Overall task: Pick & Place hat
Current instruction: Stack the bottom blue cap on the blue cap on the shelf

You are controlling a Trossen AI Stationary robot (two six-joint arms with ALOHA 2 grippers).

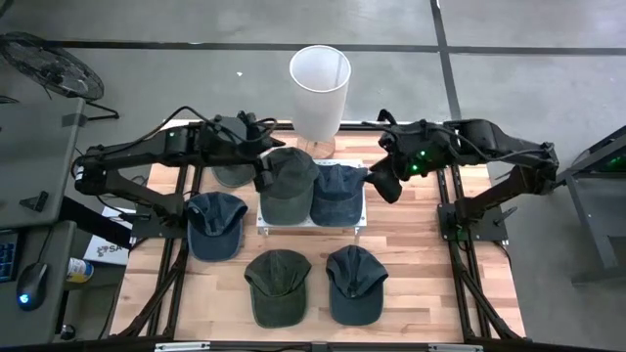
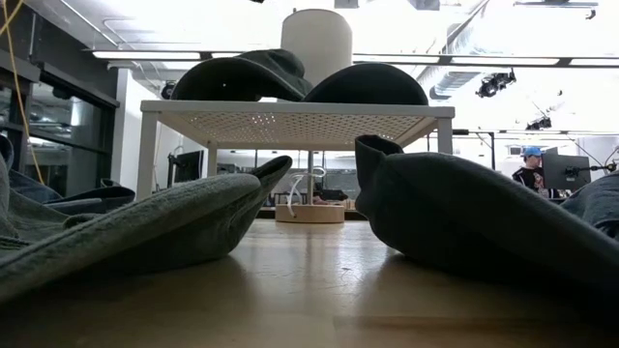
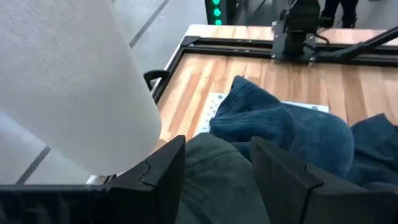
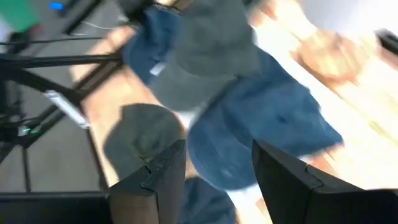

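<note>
A white perforated stand (image 1: 313, 227) in the table's middle carries two hats side by side: a green cap (image 1: 289, 181) and a blue cap (image 1: 338, 193). From the low view both crowns (image 2: 253, 75) (image 2: 368, 85) rest on the stand's top (image 2: 290, 116). My left gripper (image 1: 264, 172) hovers open at the green cap's far left side; the cap (image 3: 217, 186) shows between and below its fingers (image 3: 168, 162). To the right of the blue cap my right gripper (image 1: 383, 186) stands open, tilted down, with the blue cap (image 4: 267, 118) beyond its fingers.
A tall white cylinder (image 1: 320, 83) stands just behind the stand, close to my left gripper (image 3: 217, 152). More caps lie on the wooden table: a dark one (image 1: 233, 174) under the left arm, a blue one (image 1: 215, 225), a green one (image 1: 279, 286) and a blue one (image 1: 354, 284).
</note>
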